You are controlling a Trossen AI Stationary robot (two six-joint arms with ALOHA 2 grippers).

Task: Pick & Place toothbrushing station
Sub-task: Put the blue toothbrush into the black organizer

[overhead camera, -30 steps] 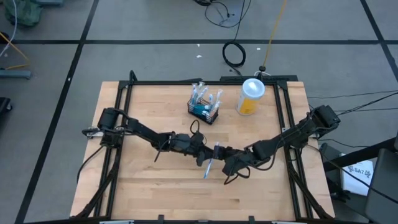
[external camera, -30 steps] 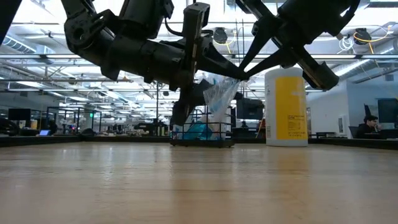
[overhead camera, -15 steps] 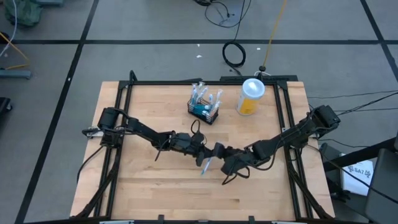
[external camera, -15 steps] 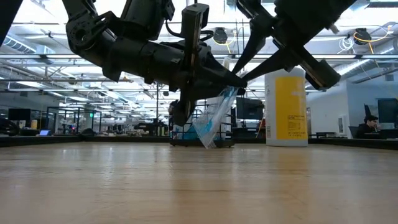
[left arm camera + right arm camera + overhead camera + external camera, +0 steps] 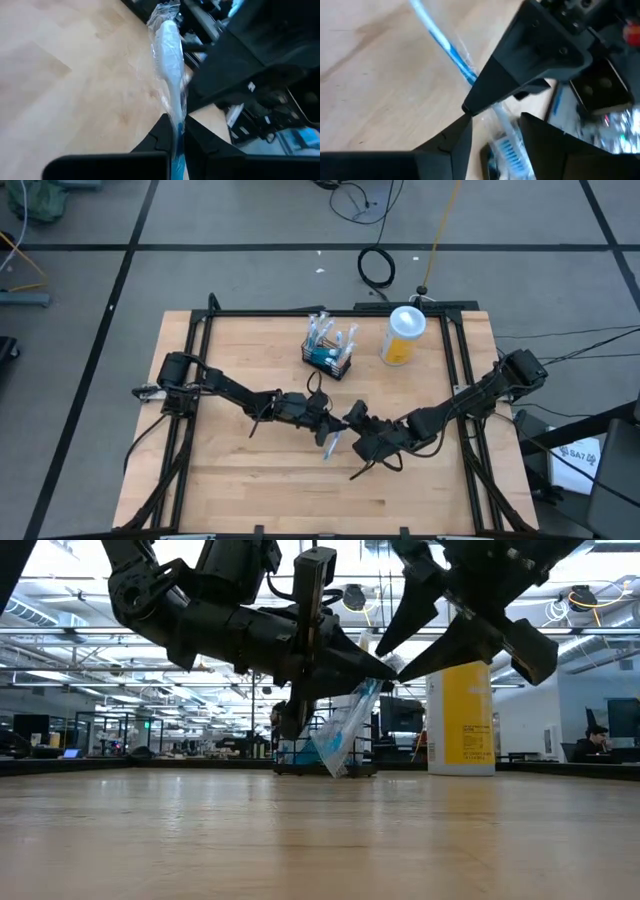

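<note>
Mid-table, your left gripper (image 5: 333, 425) is pinching a plastic-wrapped blue-and-white toothbrush (image 5: 170, 60); your right gripper (image 5: 357, 423) is standing spread beside it. Black wire-mesh toothbrushing station (image 5: 329, 357) is waiting near the far edge. Handover judged done; next, carry and lower it upright.

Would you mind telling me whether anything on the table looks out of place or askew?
Only the wrapped toothbrush: it hangs tilted above mid-table, pinched in the left gripper, not in the wire-mesh basket with the other wrapped brushes. The right gripper sits open beside it. The yellow cup stands upright.
</note>
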